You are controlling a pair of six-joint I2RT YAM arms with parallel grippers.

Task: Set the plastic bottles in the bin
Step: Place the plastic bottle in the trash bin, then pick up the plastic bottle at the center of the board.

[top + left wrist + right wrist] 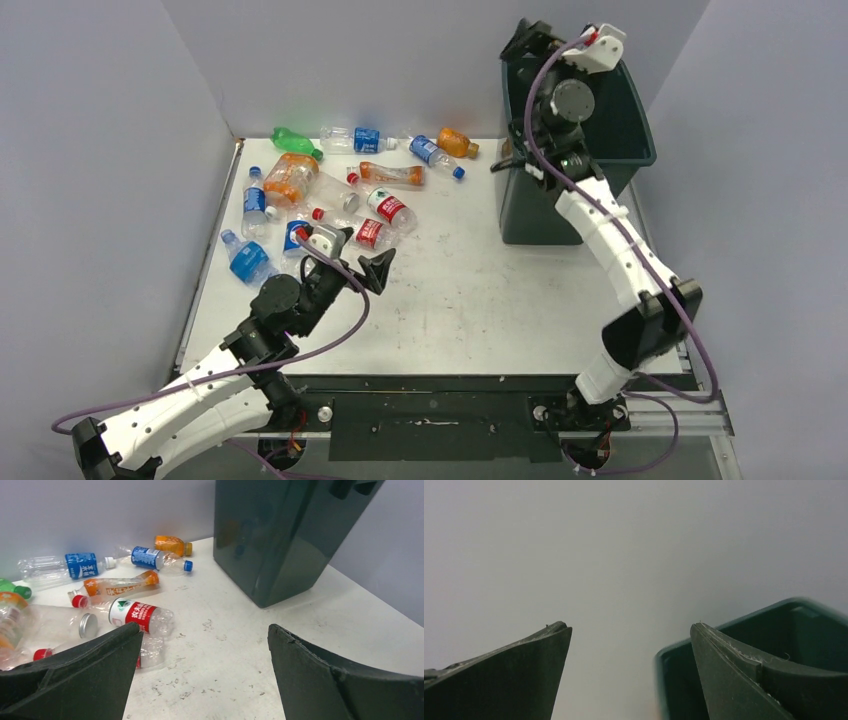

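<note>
1. Small plastic bottles (385, 205), mostly clear with blue or red labels, are scattered over the far-left part of the scuffed white table (480, 300).
2. Edges of the pile: blue-tinted bottle (247, 262) nearest, on the left. Green bottle (297, 141) and orange bottle (456, 142) are along the far wall.
3. Left gripper (362, 262) is well above the table at the pile's near-right edge, jaws wide apart, nothing between them. Left wrist view: red-labelled clear bottle (142, 616) lies just beyond the left finger.
4. Tall dark green rectangular plastic bin (530, 215) stands upright at far right, close to the nearest bottle. Interior is too dark to tell contents.
5. Right gripper (530, 40) is above the bin's far-left corner, jaws spread, holding nothing. Right wrist view: bin rim by the right finger, grey wall ahead.
</note>
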